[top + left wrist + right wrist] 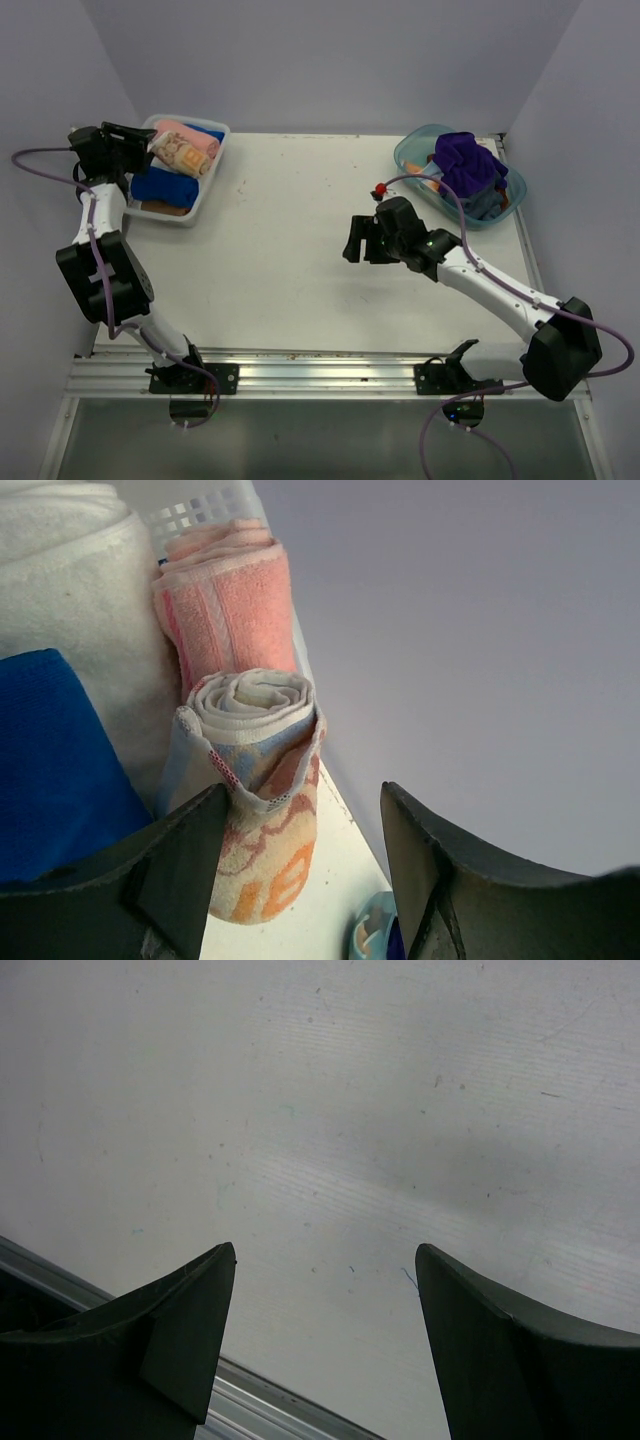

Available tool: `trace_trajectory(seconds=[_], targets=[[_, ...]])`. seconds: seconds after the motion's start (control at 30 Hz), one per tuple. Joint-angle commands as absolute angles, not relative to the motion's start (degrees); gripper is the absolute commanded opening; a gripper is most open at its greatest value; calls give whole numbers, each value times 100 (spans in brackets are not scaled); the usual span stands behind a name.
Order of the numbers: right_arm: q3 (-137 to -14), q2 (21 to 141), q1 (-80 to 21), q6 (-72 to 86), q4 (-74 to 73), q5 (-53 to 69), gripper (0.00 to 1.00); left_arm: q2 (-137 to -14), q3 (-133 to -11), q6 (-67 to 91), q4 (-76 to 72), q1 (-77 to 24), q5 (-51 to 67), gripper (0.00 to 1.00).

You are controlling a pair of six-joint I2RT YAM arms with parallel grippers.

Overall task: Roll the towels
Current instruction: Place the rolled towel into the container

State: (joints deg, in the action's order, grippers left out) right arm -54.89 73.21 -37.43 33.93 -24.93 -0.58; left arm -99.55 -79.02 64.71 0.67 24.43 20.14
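Observation:
Rolled towels lie in the white mesh basket [212,172] at the back left: a pink one [188,133], the printed cream/orange one [180,155] and a royal blue one [165,186]. My left gripper [140,148] is open at the basket's left end. In the left wrist view its tips [305,825] stand just off the end of the printed roll [262,770] and do not grip it, with the pink [235,605], white [70,600] and blue [50,770] towels beside it. A purple towel [468,160] lies loose in the teal tub [412,155]. My right gripper [358,245] is open and empty over bare table [325,1260].
The teal tub stands at the back right corner and holds more cloth under the purple towel. Its rim shows low in the left wrist view [368,935]. Grey walls close in the table on three sides. A metal rail [320,375] runs along the near edge.

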Motion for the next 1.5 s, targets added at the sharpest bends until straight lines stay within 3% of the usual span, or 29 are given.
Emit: trace_trajectory(seconds=[0.0, 0.4, 0.63, 0.8, 0.97, 1.23, 1.47], targets=[[-5414, 7128, -3718, 3498, -2487, -167, 76, -9545, -7998, 6354, 273, 2522, 1759, 66], [-5502, 7312, -3718, 3480, -2364, -97, 76, -9158, -7804, 6188, -263, 2417, 1432, 66], [-5572, 7409, -3727, 3454, -2382, -88, 76, -10702, -9490, 5766, 351, 1890, 2100, 65], [-5555, 7409, -3718, 3498, -2391, -123, 76, -11285, -9800, 5713, 764, 1775, 2154, 62], [-5634, 7532, -3718, 3498, -2399, -97, 76, -11259, -9334, 5634, 580, 1793, 1828, 61], [-5888, 7462, -3718, 3340, -2610, -307, 76, -10742, -9825, 5502, 747, 1793, 2222, 61], [-6319, 7392, -3718, 3261, -3260, -1395, 78, -9977, -10415, 4659, 1257, 1740, 2759, 63]])
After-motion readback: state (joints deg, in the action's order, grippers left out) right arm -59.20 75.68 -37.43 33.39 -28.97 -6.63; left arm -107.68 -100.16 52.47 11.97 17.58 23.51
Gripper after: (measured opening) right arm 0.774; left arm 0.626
